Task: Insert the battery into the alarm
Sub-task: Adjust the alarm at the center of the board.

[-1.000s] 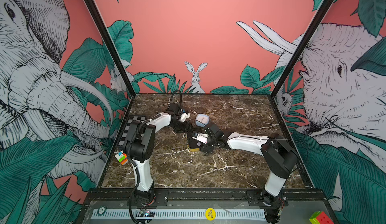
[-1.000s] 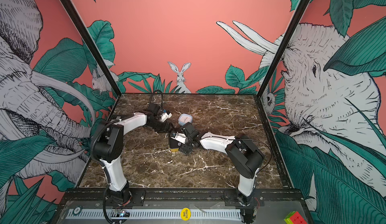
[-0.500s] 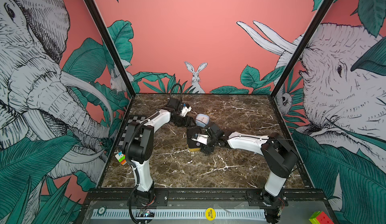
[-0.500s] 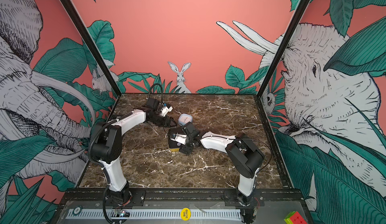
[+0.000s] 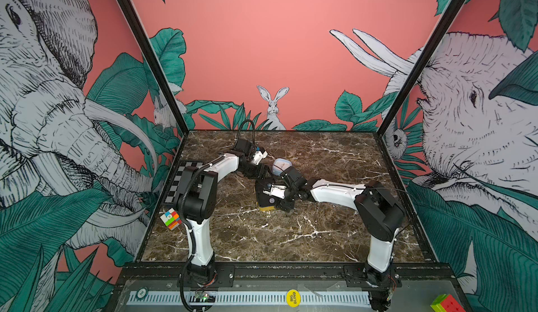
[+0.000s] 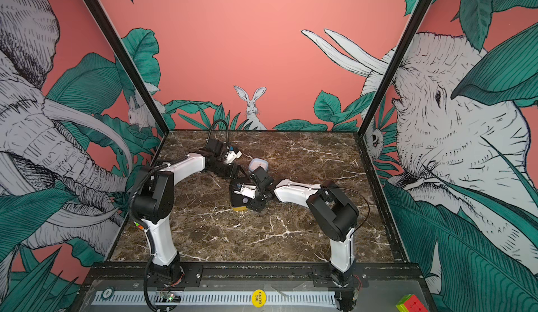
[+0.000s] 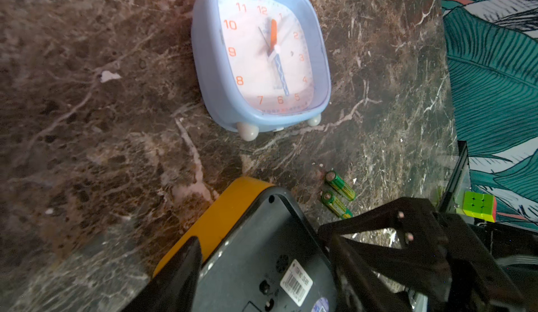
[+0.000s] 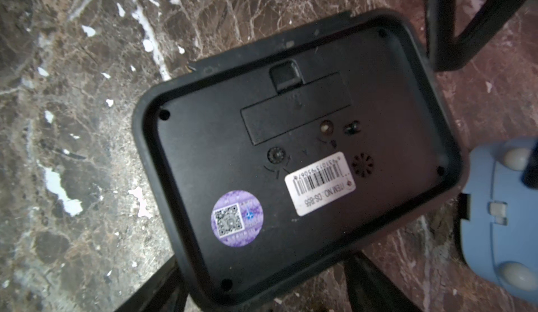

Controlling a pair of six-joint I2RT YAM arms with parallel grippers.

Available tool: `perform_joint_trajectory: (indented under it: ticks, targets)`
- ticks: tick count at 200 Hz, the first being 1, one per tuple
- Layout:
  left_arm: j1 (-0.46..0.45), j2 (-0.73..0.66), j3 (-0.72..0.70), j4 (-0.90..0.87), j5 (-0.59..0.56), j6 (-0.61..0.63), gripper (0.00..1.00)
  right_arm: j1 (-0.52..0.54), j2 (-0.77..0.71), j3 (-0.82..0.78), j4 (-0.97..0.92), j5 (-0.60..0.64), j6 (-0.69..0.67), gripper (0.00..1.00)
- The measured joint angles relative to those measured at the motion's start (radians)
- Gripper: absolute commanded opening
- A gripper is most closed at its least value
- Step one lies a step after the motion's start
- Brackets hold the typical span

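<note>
two green batteries [image 7: 339, 186], black-backed alarm [image 8: 297, 162], cover [image 8: 294, 112] seemingly shut

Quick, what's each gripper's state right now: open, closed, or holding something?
Left gripper: open, holding nothing.
Right gripper: jaws either side of the black alarm; whether it grips cannot be told.

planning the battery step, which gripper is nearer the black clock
Right gripper: jaws straddle the black clock from above. Left gripper sits off its far edge, by the blue clock.
</note>
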Motion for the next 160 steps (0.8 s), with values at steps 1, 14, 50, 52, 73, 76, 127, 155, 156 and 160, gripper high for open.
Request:
perform_joint_trajectory:
  ticks: [1,14,50,52,73,76,127,155,156,160]
  targets:
    - [0.001,-0.001,-0.002,0.001,0.0,0.0,0.71,0.0,0.002,0.001,-0.001,-0.001,-0.002,0.79]
    - [0.013,-0.019,-0.04,0.023,0.0,0.0,0.71,-0.002,0.016,0.014,-0.01,-0.006,-0.01,0.79]
    - [0.051,-0.081,-0.126,0.033,-0.008,-0.006,0.7,-0.009,0.028,0.031,-0.016,0.0,-0.033,0.83]
    - [0.052,-0.087,-0.131,0.034,-0.01,-0.007,0.71,-0.009,0.028,0.031,-0.016,0.003,-0.033,0.83]
    - [0.058,-0.132,-0.183,0.048,-0.028,-0.016,0.71,-0.014,0.028,0.031,-0.018,0.025,-0.031,0.84]
    - [0.059,-0.14,-0.191,0.051,-0.031,-0.019,0.71,-0.015,0.028,0.031,-0.019,0.029,-0.031,0.84]
    - [0.07,-0.259,-0.339,0.101,-0.081,-0.077,0.71,-0.044,0.031,0.04,-0.025,0.125,0.033,0.86]
    - [0.07,-0.343,-0.432,0.119,-0.116,-0.125,0.71,-0.059,0.056,0.089,-0.022,0.197,0.073,0.88]
    - [0.069,-0.345,-0.434,0.12,-0.117,-0.126,0.71,-0.06,0.058,0.091,-0.021,0.2,0.075,0.87]
    - [0.07,-0.36,-0.448,0.121,-0.122,-0.134,0.71,-0.061,0.061,0.098,-0.019,0.21,0.08,0.87]
